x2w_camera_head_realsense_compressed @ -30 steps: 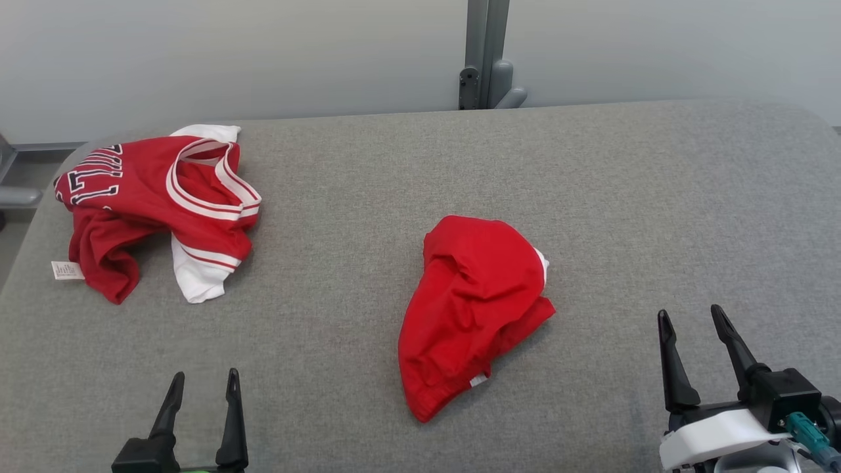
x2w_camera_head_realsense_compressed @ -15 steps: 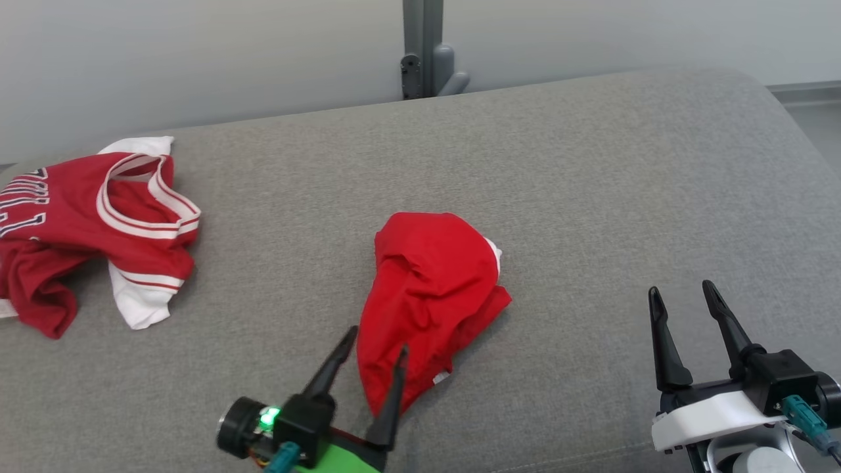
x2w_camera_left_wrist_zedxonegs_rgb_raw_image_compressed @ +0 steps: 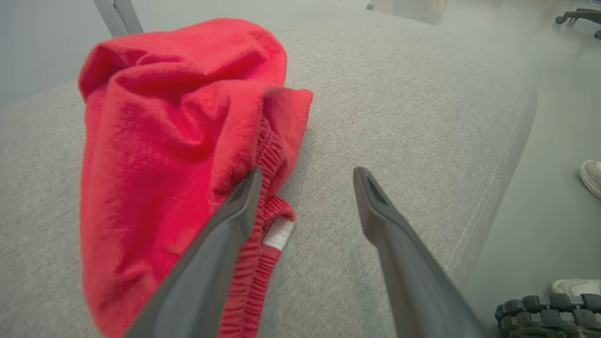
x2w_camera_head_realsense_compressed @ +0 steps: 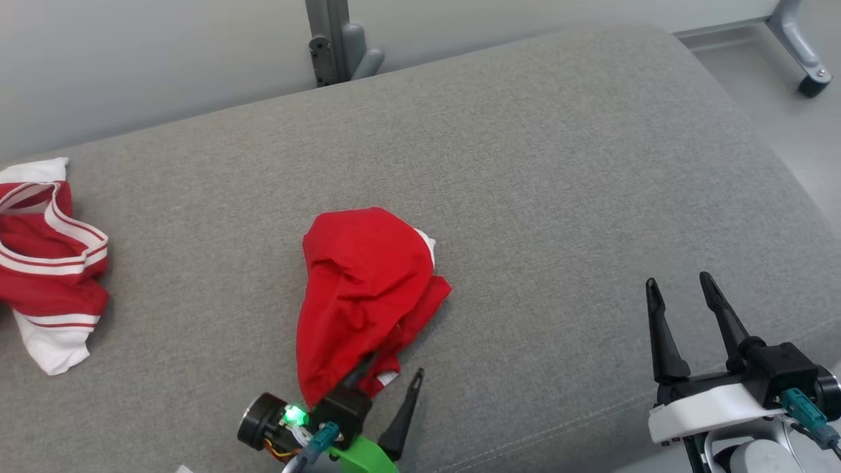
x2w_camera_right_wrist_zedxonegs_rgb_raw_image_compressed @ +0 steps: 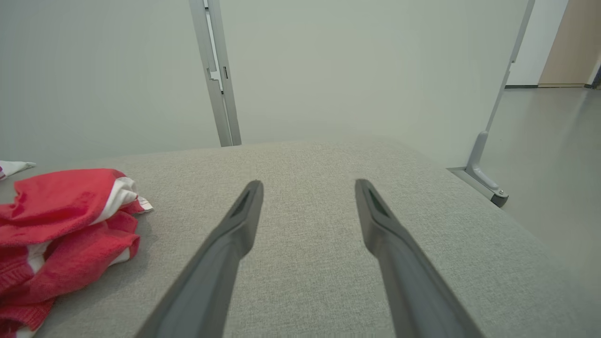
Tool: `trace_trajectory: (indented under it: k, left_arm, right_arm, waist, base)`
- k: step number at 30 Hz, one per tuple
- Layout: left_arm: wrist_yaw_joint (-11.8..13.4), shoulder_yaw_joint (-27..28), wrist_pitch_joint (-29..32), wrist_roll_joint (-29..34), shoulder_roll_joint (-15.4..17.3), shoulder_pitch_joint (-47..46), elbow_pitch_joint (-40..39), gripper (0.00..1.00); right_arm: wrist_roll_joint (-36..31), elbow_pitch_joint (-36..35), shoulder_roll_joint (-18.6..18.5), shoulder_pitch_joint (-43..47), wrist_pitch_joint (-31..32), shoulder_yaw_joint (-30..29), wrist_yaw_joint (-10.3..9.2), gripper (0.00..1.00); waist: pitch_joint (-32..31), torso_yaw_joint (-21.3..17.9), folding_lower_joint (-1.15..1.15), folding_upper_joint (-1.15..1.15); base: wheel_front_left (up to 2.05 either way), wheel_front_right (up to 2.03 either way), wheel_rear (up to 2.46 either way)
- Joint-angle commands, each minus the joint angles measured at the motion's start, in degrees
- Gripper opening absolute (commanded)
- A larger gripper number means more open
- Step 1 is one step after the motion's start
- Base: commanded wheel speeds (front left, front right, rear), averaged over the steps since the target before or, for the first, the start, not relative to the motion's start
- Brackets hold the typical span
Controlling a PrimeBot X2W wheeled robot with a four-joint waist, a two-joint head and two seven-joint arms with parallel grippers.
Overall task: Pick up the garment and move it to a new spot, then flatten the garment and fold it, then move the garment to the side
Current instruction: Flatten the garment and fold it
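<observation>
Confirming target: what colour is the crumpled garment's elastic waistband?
Red elastic waistband, clearest in left wrist view.

Grey cushion (x2w_camera_head_realsense_compressed: 558, 197) lies open right of the red garment (x2w_camera_head_realsense_compressed: 355, 289) (jersey (x2w_camera_head_realsense_compressed: 46, 289) leftward).

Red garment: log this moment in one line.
stage: pre-grasp | red garment: crumpled on grey cushion | left end effector: open, at waistband edge, nothing gripped | right end effector: open, empty

L end effector (x2w_camera_left_wrist_zedxonegs_rgb_raw_image_compressed: 307, 173) spread wide at red garment's (x2w_camera_left_wrist_zedxonegs_rgb_raw_image_compressed: 178, 117) elastic hem.
</observation>
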Motion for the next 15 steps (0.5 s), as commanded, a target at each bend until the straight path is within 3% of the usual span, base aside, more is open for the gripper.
trace_trajectory:
  k: [1,15]
  left_arm:
    - [1.2,1.0,-1.0,0.3,0.3,-2.2,1.6,1.00]
    - [7.0,4.0,-4.0,2.7,3.6,-6.9,7.4,1.00]
  right_arm:
    - [0.3,-0.1,0.0,-0.7,-0.2,-0.3,-0.02,1.00]
    - [0.9,0.3,0.4,-0.5,-0.2,-1.0,-0.02,1.00]
  waist:
    - [1.3,-1.9,0.00,0.53]
    - [1.4,-2.8,0.00,0.53]
  base:
    - [0.00,0.00,0.00]
    - [0.00,0.00,0.00]
